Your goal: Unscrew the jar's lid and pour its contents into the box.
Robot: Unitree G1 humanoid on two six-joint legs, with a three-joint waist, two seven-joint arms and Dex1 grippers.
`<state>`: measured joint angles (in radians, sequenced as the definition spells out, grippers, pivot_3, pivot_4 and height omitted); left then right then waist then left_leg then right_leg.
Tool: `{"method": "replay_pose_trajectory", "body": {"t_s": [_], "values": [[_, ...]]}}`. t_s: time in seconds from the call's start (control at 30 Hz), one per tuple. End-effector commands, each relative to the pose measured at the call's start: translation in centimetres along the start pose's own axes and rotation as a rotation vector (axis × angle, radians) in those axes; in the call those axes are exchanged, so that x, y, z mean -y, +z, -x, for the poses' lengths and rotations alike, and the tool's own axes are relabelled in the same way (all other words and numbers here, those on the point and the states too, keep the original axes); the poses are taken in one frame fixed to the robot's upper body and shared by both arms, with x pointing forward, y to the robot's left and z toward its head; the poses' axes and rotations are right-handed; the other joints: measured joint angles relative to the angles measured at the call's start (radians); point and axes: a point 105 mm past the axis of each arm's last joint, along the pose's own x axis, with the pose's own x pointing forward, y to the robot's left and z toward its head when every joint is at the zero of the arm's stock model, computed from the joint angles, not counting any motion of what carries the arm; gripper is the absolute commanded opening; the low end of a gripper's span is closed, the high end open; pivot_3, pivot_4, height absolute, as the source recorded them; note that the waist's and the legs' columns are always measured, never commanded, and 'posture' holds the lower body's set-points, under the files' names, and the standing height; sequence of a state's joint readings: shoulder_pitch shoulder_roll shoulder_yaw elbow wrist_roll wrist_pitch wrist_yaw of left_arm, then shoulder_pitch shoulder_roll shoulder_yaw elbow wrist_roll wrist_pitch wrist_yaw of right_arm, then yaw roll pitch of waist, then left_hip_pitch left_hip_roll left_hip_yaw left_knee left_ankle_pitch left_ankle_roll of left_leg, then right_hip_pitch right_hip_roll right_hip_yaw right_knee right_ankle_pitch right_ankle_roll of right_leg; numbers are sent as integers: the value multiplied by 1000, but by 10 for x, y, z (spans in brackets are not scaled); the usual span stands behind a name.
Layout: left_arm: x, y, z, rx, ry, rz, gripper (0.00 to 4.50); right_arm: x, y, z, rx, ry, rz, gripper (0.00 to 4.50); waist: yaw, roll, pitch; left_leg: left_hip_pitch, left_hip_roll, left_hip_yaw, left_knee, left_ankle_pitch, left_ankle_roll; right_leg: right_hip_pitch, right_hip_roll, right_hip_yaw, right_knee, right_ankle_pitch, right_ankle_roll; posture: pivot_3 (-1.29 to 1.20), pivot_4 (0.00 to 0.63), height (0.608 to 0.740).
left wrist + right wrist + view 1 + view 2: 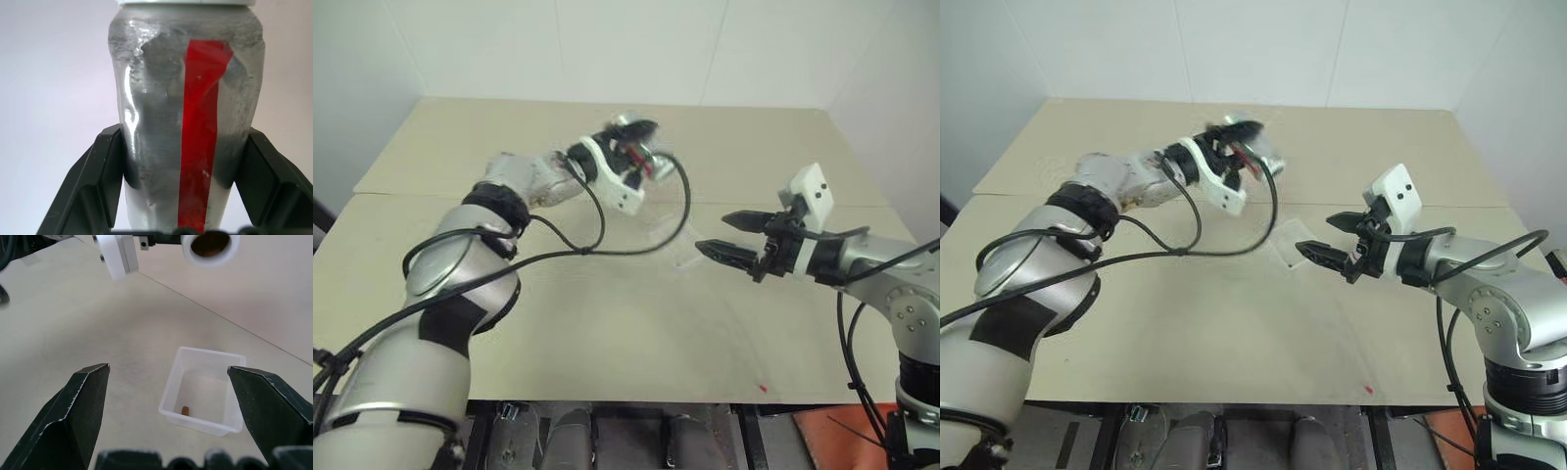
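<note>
Left end effector [183,191]: closed around the jar [186,112], held above the desk [607,333].
Right end effector [168,396]: open, empty, just beside the box [205,391].
Box: on the desk, one small brown piece inside.

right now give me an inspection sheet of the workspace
surface: beige table, small red speck near its front edge
job's things: jar with red stripe held tipped above the table, mouth open, something brown inside; clear box on the table holds one small brown piece; lid not seen
clutter: nothing seen
grippers: left tool shut on the jar; right tool open, empty, aimed at the box
cables: black cables hang from the left arm
surroundings: white walls
</note>
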<state>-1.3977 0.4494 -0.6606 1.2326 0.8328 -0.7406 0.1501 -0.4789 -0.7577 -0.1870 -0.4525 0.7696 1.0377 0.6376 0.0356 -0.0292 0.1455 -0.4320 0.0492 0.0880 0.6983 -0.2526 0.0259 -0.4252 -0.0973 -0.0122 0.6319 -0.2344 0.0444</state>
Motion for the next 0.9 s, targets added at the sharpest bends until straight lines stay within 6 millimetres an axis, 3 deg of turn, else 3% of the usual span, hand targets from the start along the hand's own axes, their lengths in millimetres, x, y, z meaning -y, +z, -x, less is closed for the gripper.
{"method": "replay_pose_trajectory", "body": {"t_s": [0.03,0.13,0.3,0.67,0.9], "values": [[7,-18,17,-68,-4,472,2857,-1,16,3,55,10,53,4469,-2,0,0,0,0,0,0,1,-2,0,0,0,0,0,0,0,150,740],[18,-27,35,-60,23,893,2857,2,18,5,54,9,68,4469,-12,0,0,0,1,0,1,3,-5,1,0,0,1,0,0,0,150,740],[34,-15,65,-13,75,1288,2857,6,23,7,61,7,77,4469,-24,0,0,0,1,-2,2,3,-5,1,0,0,1,0,0,0,150,740],[90,19,83,-129,277,1634,2857,2,25,4,74,23,82,4469,-23,1,0,3,0,-4,3,-1,1,4,0,0,2,0,0,0,150,740],[114,33,75,-179,273,1641,2857,-1,26,3,78,34,82,4469,-22,1,0,3,0,-4,2,-1,2,4,0,0,1,0,0,0,150,740]]}}
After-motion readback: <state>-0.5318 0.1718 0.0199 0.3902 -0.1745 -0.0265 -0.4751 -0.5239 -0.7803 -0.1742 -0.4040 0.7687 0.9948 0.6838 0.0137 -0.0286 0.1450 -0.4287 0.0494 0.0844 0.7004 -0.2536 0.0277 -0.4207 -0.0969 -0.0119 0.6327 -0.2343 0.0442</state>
